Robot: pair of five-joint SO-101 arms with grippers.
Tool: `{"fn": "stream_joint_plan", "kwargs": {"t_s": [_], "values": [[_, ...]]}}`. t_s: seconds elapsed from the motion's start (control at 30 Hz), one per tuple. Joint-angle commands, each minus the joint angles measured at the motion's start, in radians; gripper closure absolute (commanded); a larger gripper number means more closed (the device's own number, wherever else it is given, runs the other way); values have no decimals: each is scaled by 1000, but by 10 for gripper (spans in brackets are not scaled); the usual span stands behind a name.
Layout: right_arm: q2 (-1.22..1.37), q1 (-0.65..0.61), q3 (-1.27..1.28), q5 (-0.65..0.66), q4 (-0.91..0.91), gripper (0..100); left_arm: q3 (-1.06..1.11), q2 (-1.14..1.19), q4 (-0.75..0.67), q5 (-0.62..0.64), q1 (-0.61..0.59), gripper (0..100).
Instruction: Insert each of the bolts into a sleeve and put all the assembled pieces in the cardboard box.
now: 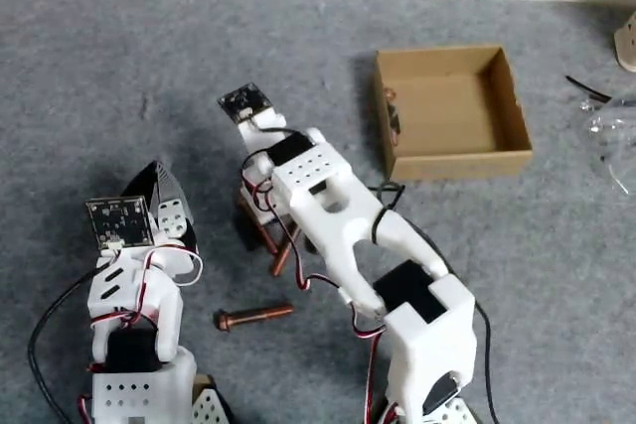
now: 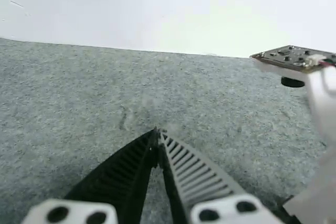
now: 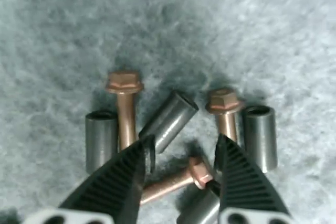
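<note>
My right gripper (image 3: 182,153) hangs open just above a cluster of copper bolts and grey sleeves on the grey carpet. One bolt (image 3: 173,182) lies crosswise between its fingers. Two more bolts (image 3: 124,109) (image 3: 225,112) lie lengthwise beyond it, with sleeves beside them (image 3: 101,140) (image 3: 170,118) (image 3: 260,137). In the high view this arm (image 1: 328,206) covers most of the cluster (image 1: 282,251). A single bolt (image 1: 254,317) lies apart, nearer the arm bases. My left gripper (image 2: 157,134) is shut on nothing and stays over bare carpet (image 1: 164,196). The cardboard box (image 1: 497,156) stands at the back right.
A small copper and dark piece (image 1: 392,112) leans against the box's inner left wall. Clear plastic and a black wire (image 1: 604,121) lie at the right edge. The right arm's camera board (image 2: 294,59) juts into the left wrist view.
</note>
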Motion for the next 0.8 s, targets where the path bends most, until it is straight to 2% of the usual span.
{"fn": "stream_joint_plan", "kwargs": {"t_s": [0.0, 0.33, 0.53, 0.77], "values": [[-8, 2, -42, -12, -4, 830, 19, -16, -25, 5, 12, 976], [39, -59, -42, -12, -76, 830, 19, -16, -26, 5, 12, 976], [191, -53, -82, -48, -70, 830, 19, -16, -26, 5, 12, 976], [209, -2, -116, -61, -68, 857, 19, -16, -26, 5, 12, 976]]}}
